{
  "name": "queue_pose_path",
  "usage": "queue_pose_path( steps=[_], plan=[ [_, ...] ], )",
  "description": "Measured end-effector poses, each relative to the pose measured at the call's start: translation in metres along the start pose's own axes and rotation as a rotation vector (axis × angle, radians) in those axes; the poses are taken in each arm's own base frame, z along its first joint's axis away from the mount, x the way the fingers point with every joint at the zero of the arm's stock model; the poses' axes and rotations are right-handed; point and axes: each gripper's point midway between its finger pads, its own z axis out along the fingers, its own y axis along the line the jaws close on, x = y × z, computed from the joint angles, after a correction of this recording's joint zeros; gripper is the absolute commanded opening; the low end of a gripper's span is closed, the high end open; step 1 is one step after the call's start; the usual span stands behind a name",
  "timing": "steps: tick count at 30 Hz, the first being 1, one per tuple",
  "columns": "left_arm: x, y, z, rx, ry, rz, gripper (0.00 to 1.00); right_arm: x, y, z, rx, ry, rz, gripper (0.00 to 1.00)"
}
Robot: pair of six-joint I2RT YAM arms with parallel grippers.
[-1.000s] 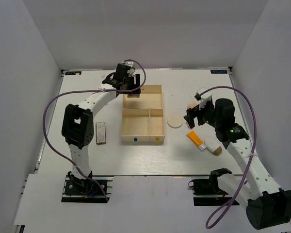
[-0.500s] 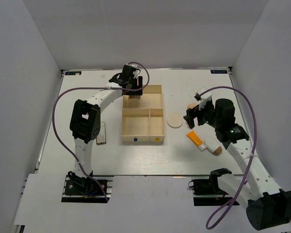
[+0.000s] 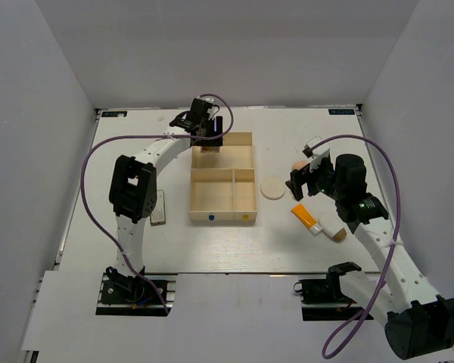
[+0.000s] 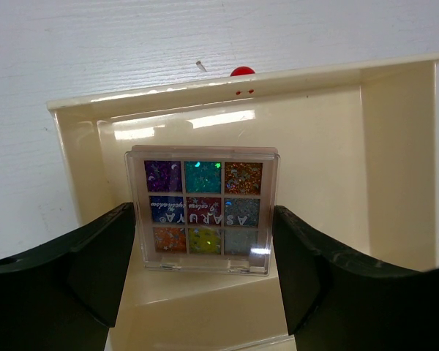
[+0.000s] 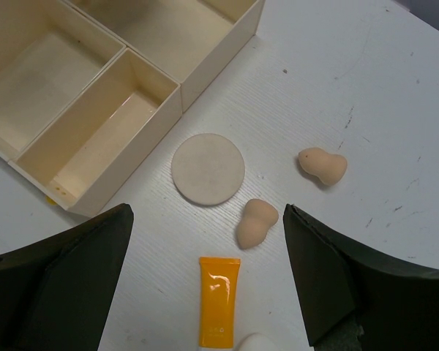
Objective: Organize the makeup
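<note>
Left pincer [image 4: 203, 219] shifted over tray [image 4: 395, 146], gripping palette [image 4: 203, 197]; right pincer [image 5: 206, 219] open; bottle [image 5: 254, 342] cut off.

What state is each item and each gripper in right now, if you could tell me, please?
tray: both small compartments empty
glitter palette: closed, gripped inside tray's long compartment
left gripper: shut on glitter palette
right gripper: open, empty
second palette: flat on table
round pad: flat on table
sponge by pad: on its side
other sponge: on its side
orange tube: lying flat
white bottle: on its side, capped
</note>
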Motion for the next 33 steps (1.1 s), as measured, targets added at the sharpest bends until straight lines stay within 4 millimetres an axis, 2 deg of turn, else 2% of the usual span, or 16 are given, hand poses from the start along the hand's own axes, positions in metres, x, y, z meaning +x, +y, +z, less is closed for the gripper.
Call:
queue_pose_path(
  steps=[11, 20, 23, 26, 27, 30, 32, 33],
  plan=[
    [0.001, -0.002, 0.0, 0.013, 0.005, -0.003, 0.9, 0.0, 0.0, 0.0, 0.0, 0.0, 0.0, 0.89],
    [0.001, -0.004, 0.0, 0.023, 0.007, -0.003, 0.92, 0.0, 0.0, 0.0, 0.0, 0.0, 0.0, 0.89],
    [0.004, -0.004, -0.001, 0.027, 0.007, -0.007, 0.85, 0.0, 0.0, 0.0, 0.0, 0.0, 0.0, 0.89],
    [0.016, 0.0, -0.011, 0.025, 0.017, -0.018, 0.65, 0.0, 0.0, 0.0, -0.001, -0.001, 0.0, 0.89],
    [0.022, 0.002, -0.017, 0.026, 0.012, -0.024, 0.55, 0.0, 0.0, 0.0, -0.001, -0.002, -0.001, 0.89],
    [0.04, 0.015, -0.056, 0.019, -0.003, -0.057, 0.43, -0.003, 0.002, -0.002, -0.007, -0.013, -0.005, 0.89],
    [0.041, 0.024, -0.088, 0.008, -0.043, -0.075, 0.37, -0.005, 0.005, -0.003, -0.016, -0.022, -0.009, 0.89],
    [0.035, 0.028, -0.105, -0.001, -0.08, -0.083, 0.36, -0.006, 0.006, -0.004, -0.021, -0.026, -0.011, 0.89]
  ],
)
